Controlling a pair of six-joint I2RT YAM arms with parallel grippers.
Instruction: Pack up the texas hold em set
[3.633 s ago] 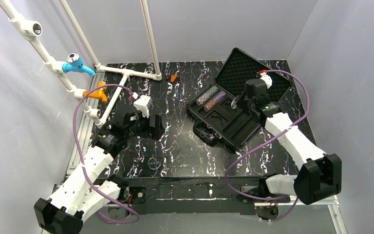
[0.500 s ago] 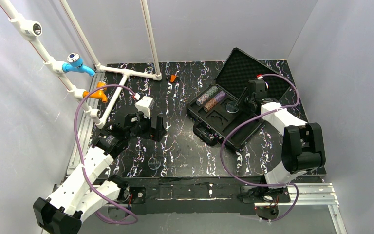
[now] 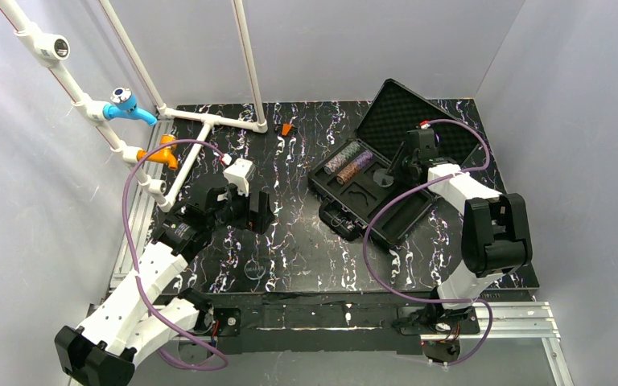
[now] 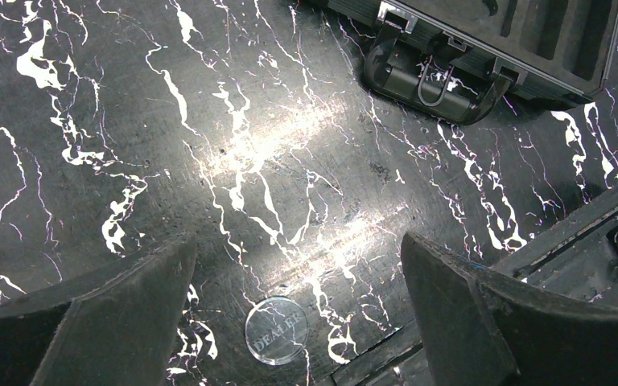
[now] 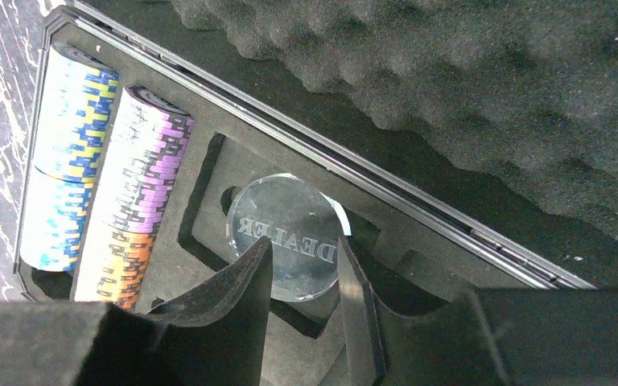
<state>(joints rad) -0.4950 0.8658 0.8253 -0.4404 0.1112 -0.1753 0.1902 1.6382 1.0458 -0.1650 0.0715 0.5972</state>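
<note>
The right end effector (image 5: pixel 304 243) is being held over the case (image 5: pixel 418 203), fingers narrowly parted. A dealer disc (image 5: pixel 286 213) is lying just beyond them; whether it is being grasped cannot be told. Chip stacks (image 5: pixel 141 161) are lying to the left. The left end effector (image 4: pixel 296 241) is being held released above the desk (image 4: pixel 209 121).

Dealer button (image 5: pixel 288 215) rim partly behind right fingers (image 5: pixel 237 293); case (image 4: pixel 523 44) partly off-frame.

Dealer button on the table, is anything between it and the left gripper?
Nothing visible. In the left wrist view the clear dealer button lies alone on the marble table, in the gap between the spread fingers of the left gripper. The case sits farther off, out of the way.
</note>
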